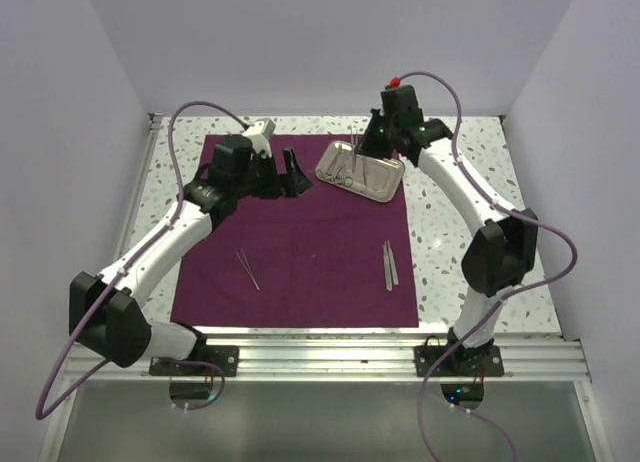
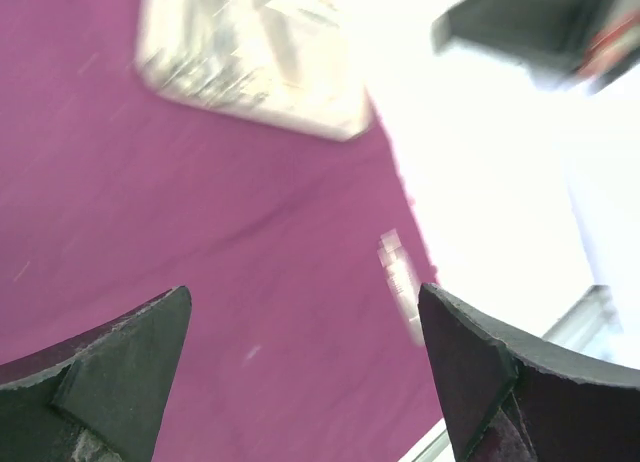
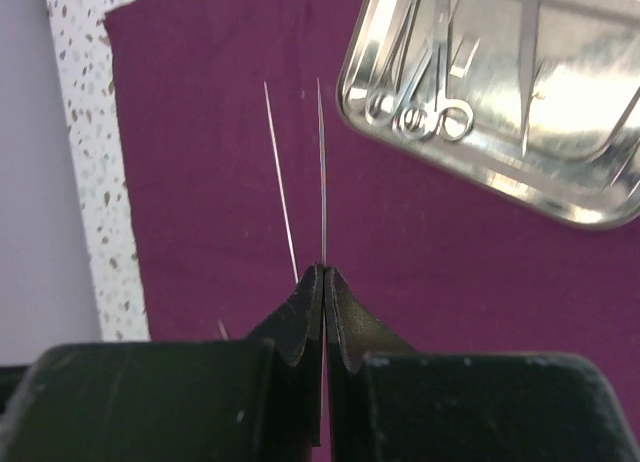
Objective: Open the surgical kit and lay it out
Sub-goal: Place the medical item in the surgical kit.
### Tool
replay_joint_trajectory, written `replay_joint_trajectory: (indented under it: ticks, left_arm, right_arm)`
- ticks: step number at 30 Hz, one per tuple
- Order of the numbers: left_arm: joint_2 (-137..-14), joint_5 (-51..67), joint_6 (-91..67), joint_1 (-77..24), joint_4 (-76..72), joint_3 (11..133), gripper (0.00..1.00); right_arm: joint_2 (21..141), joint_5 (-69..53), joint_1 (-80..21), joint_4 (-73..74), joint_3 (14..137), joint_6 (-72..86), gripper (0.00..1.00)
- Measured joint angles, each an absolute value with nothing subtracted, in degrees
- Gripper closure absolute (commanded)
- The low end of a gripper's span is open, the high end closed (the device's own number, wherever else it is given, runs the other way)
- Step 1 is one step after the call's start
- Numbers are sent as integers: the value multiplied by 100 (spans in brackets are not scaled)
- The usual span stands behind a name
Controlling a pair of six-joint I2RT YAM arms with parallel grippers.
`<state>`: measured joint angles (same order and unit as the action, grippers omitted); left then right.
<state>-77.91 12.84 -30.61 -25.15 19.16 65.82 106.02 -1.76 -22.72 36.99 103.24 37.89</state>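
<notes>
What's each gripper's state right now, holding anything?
Left gripper: open, empty.
Right gripper: shut on tweezers.

Speckled table (image 1: 437, 267) under a flat dark purple cloth (image 1: 310, 252)

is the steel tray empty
No, the steel tray holds ring-handled instruments and other slim silver tools, as the right wrist view shows.
</notes>
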Motion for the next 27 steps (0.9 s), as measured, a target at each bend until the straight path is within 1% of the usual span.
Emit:
replay_joint_trajectory:
  ticks: [5, 9, 12, 17, 27]
  left_arm:
    - [-7874, 1922, -3310, -2515, 1011, 6698, 0]
    - [-8049, 2296, -3555, -2515, 506, 6698, 0]
    - [-8182, 2499, -3715, -2519, 198, 6696, 0]
    - [-8342, 2716, -3905, -2558, -123, 6665, 4]
    - [-8608, 2842, -4001, -2783, -427, 6663, 7]
  right_arm:
    - [10003, -821, -2276, 3378, 9321, 4438, 100]
    - [9806, -1155, -2276, 3249, 8892, 4816, 100]
    - [9708, -1317, -2276, 3183, 8799, 5000, 100]
    - [9535, -1581, -2276, 3004, 8799, 5260, 100]
    - [9474, -1879, -2276, 2823, 8803, 5575, 100]
